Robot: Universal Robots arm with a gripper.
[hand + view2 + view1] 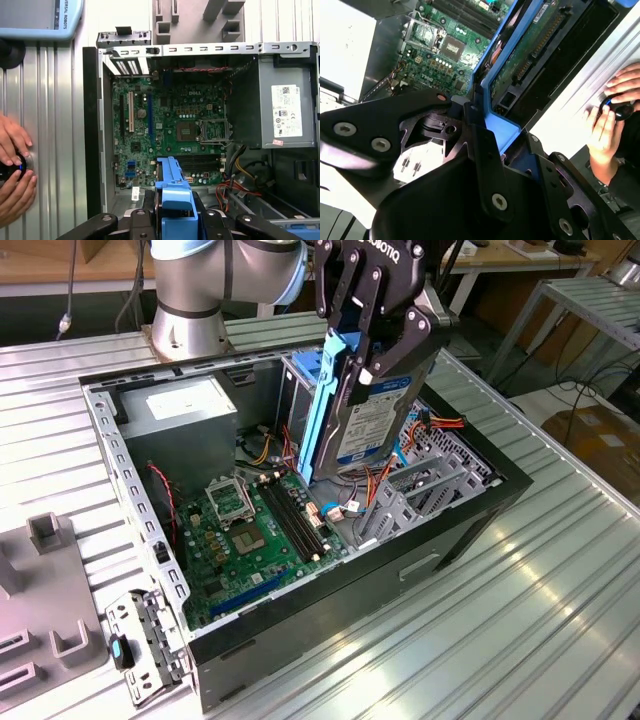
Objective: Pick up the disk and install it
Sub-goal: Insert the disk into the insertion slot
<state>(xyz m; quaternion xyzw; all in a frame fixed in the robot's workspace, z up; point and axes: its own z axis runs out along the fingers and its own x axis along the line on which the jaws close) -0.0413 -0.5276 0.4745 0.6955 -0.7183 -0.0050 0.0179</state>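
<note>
One disk [368, 430], clamped edge-on in our gripper [368, 366] over the open case [330, 592]; we judge its tilted lower edge could snag the loose cables [442, 425] nearby.

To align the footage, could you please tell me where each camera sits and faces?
Exterior view: off the arm, angled down at the open case; shows the arm and the tool shut on the disk.
First wrist view: on the wrist, looking down at the motherboard past the tool.
Second wrist view: on the wrist, close along tool and disk.
Both wrist views share a person's hands.
</note>
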